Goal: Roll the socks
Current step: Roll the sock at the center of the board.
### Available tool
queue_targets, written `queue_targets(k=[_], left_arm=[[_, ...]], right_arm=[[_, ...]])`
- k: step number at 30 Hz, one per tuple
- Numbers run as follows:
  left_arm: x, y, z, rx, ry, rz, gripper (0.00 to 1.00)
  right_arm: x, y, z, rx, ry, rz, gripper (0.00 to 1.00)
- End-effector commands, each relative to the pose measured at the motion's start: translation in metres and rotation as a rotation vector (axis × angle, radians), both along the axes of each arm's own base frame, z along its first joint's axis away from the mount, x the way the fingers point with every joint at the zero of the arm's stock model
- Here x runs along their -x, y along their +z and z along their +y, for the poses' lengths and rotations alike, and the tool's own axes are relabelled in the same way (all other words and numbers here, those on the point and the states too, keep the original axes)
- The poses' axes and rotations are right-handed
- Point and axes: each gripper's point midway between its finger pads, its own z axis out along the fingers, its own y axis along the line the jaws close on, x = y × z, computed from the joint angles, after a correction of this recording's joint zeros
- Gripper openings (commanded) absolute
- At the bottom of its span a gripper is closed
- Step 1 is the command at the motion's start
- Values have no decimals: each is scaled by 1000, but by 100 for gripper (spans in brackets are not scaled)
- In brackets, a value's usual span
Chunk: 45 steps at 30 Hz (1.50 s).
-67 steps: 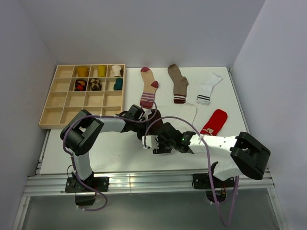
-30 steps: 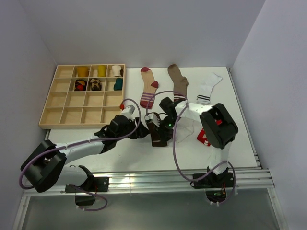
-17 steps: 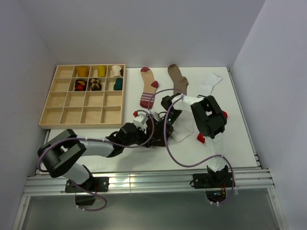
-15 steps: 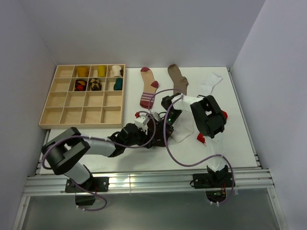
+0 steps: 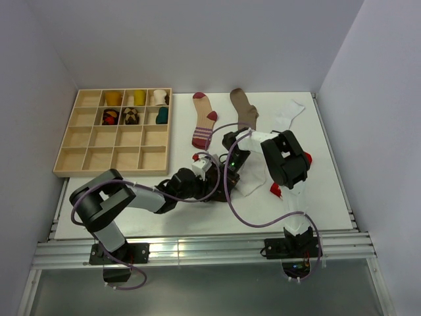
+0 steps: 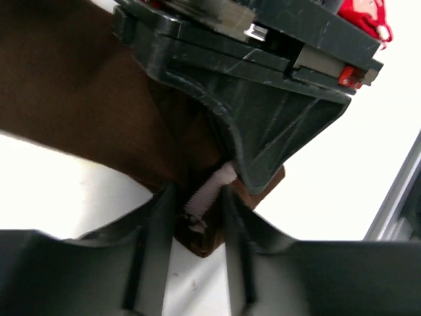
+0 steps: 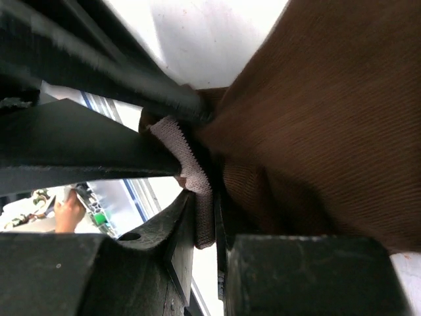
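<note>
The dark brown sock lies bunched at the table's front middle, mostly hidden under both grippers in the top view. My right gripper is shut on its pale ribbed cuff, which is pinched flat between the fingers. My left gripper comes in from the left and meets the right gripper head on. Its fingers press both sides of the sock's folded end. In the top view the left gripper and right gripper touch over the sock.
A wooden tray at the back left holds several rolled socks in its top compartments. A striped pink-toed sock, a tan sock and a white sock lie at the back. Another white sock and a red one lie under the right arm.
My left gripper has stayed beside the right gripper, and its jaws have narrowed onto the sock's end. The right gripper has closed on the cuff.
</note>
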Motion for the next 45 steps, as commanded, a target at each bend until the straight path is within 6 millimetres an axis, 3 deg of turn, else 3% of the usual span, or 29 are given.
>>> queue_targets(k=[1, 2, 3, 7, 13, 16, 20, 21, 22, 24, 25, 30, 32, 33, 35, 39, 45], left_arm=[[6, 3, -13, 31, -34, 26, 33], [6, 1, -12, 27, -29, 37, 29], [7, 1, -12, 27, -31, 44, 18], [9, -6, -10, 6, 2, 110, 0], [12, -19, 3, -42, 82, 250, 0], [10, -22, 11, -37, 109, 324, 0], [11, -21, 17, -22, 104, 410, 0], [13, -20, 16, -27, 93, 445, 0], [11, -19, 18, -27, 98, 463, 0], [8, -15, 15, -23, 94, 489, 0], [10, -20, 23, -63, 114, 533, 0], [8, -18, 19, -126, 100, 591, 0], [13, -22, 20, -154, 93, 638, 0], [13, -22, 20, -154, 90, 652, 0], [16, -23, 19, -143, 77, 695, 0], [17, -24, 17, -112, 70, 759, 0], [18, -24, 14, -80, 64, 815, 0]], right_arm=[[-20, -22, -10, 79, 13, -98, 13], [-21, -21, -9, 82, 10, -105, 14], [-21, -21, -11, 87, 7, -110, 15], [-29, -18, -9, 80, -10, -166, 33], [-47, 12, -13, 35, -56, -322, 50], [-55, 38, -20, -9, -97, -422, 52], [-63, 55, -33, -51, -155, -507, 52], [-58, 52, -39, -48, -160, -516, 53], [-67, 63, -42, -67, -175, -600, 53], [-59, 58, -50, -66, -163, -652, 54], [-65, 71, -49, -97, -163, -745, 54], [-55, 69, -52, -83, -67, -953, 55], [-50, 75, -46, -93, -23, -1034, 55], [-36, 64, -39, -85, 38, -1045, 56], [-20, 62, -23, -127, 106, -1094, 57], [-10, 56, -7, -142, 193, -1154, 57], [-9, 42, 10, -106, 278, -1240, 56]])
